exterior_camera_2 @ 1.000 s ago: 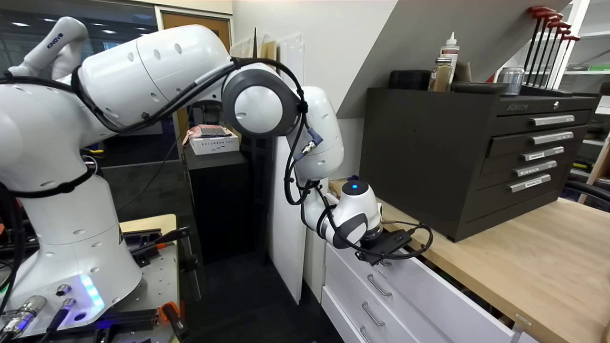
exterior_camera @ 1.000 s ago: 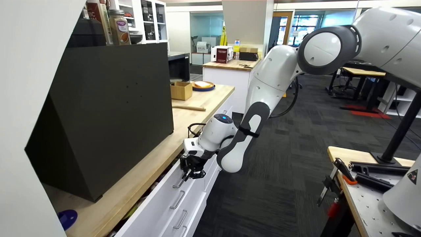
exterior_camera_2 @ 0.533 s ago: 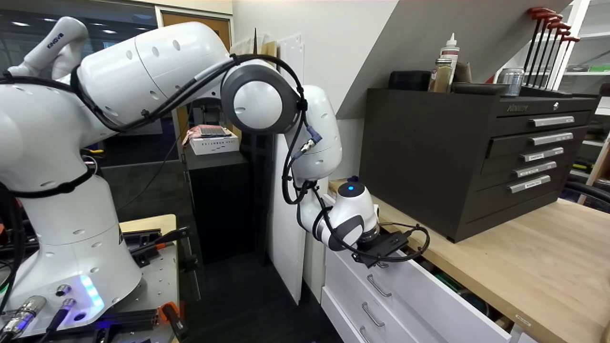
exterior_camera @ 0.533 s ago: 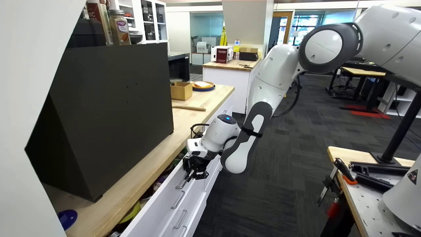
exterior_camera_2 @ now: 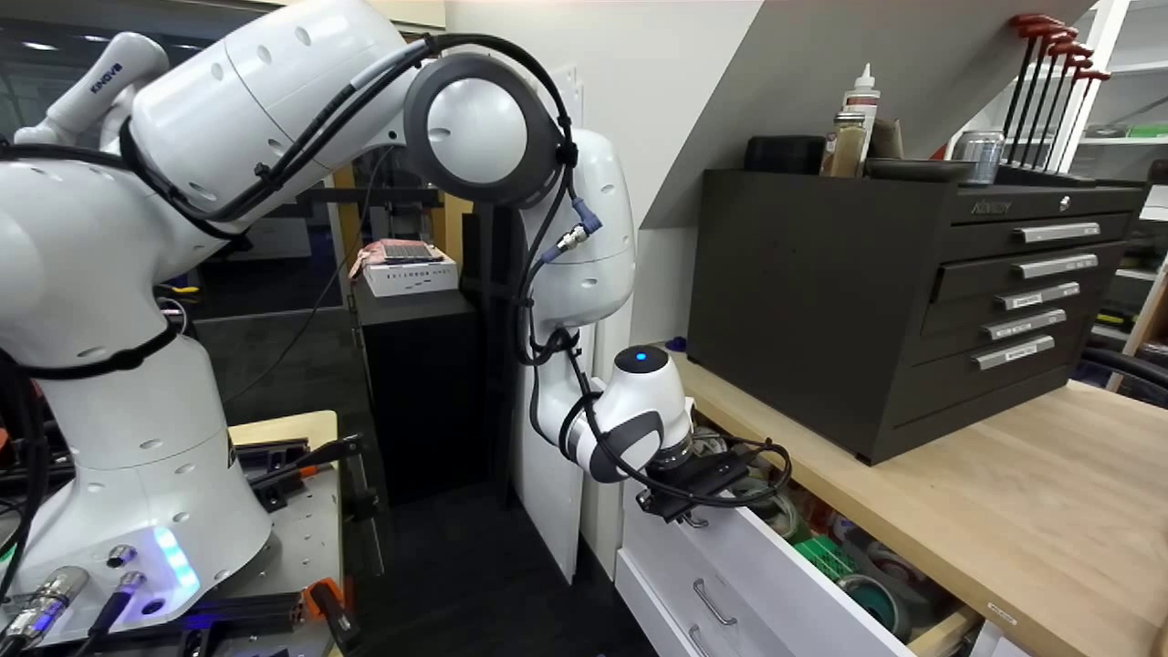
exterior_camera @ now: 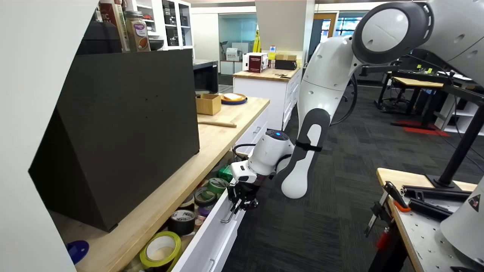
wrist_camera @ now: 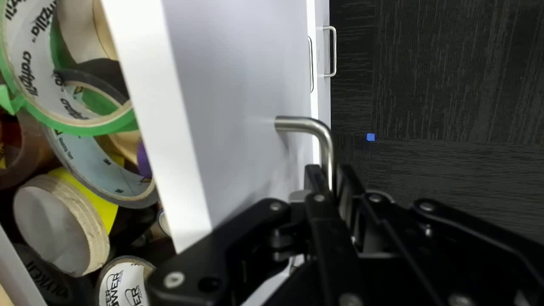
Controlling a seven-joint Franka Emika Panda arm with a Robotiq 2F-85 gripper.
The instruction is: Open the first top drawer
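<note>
One claw (wrist_camera: 330, 176) grips the handle (wrist_camera: 299, 124) — top drawer (wrist_camera: 238, 93) open, tape (wrist_camera: 121, 182) inside.

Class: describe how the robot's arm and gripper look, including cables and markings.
The arm is glossy white and rounded, with dark grey joint trim. Black cables run along it; one has a blue connector. A blue light glows on its black wrist cap. The gripper is black, with slim fingers and silver screws. No lettering on either is readable.
</note>
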